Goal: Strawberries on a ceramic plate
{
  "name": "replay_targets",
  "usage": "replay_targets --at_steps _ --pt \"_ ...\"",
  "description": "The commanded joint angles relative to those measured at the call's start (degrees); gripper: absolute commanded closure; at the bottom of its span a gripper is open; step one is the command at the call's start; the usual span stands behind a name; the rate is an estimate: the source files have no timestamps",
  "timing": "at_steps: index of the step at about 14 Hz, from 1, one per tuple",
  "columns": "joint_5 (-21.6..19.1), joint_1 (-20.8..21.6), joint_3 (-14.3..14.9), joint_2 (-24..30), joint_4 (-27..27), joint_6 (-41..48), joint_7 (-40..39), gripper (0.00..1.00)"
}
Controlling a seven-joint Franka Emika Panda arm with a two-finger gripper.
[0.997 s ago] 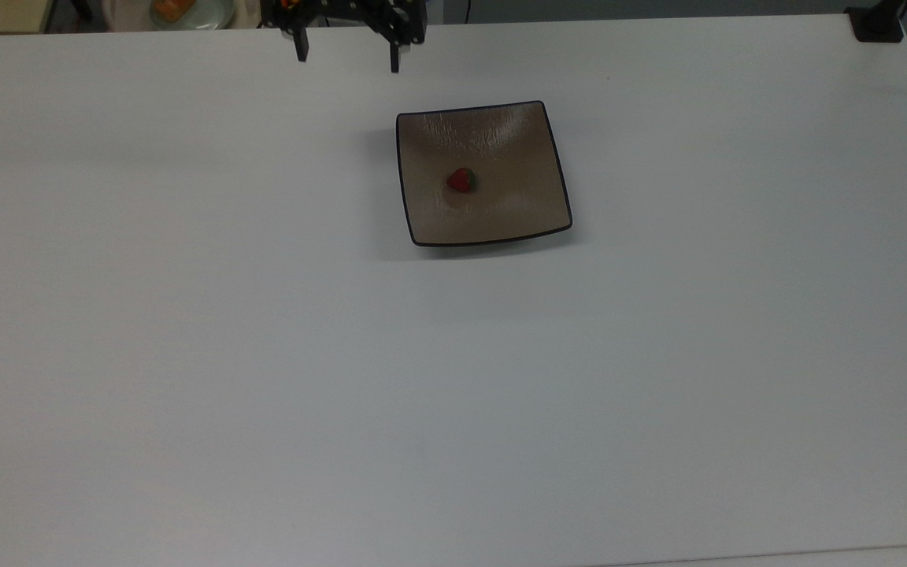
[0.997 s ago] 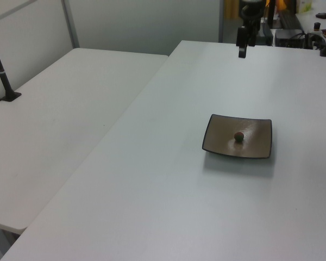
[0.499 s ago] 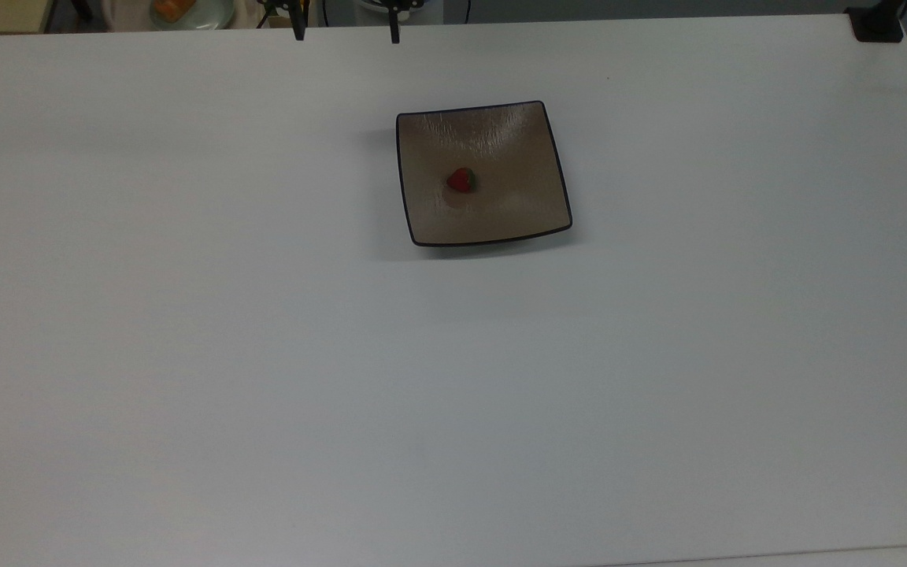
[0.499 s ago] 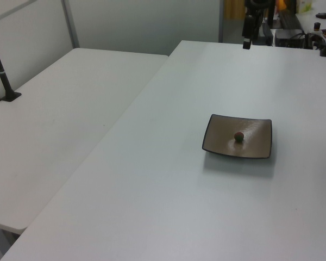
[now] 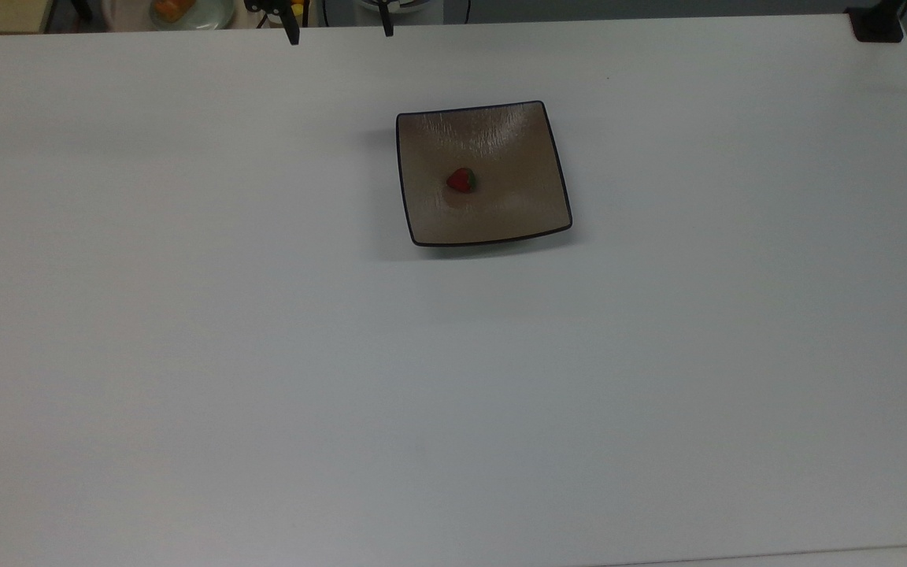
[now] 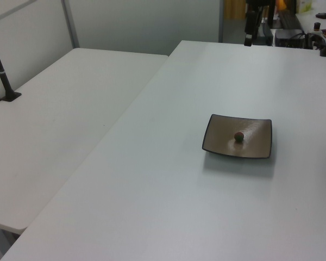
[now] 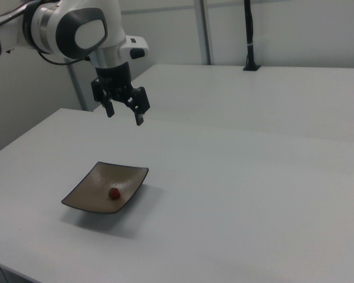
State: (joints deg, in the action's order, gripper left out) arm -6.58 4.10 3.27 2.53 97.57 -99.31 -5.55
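Your strawberry (image 5: 460, 180) already sits near the middle of the ceramic plate (image 5: 532, 209) on the counter (image 5: 264, 354), and your gripper (image 7: 124, 112) hangs wide and empty above, so the placing looks done; just park the arm.

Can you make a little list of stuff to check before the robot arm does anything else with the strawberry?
1. Strawberry on the ceramic plate: ok.
2. Strawberry clear of the plate's black rim: ok, near the middle.
3. Gripper empty, jaws open: ok.
4. Gripper raised clear of the plate: ok in the right view.
5. Plate fully on the white table: ok.
6. Whether the strawberry would roll: cannot tell.
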Motion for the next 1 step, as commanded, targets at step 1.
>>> replay_targets --at_steps 1 --pt "-0.80 0.74 0.51 0.63 0.52 0.52 -1.39 0.00"
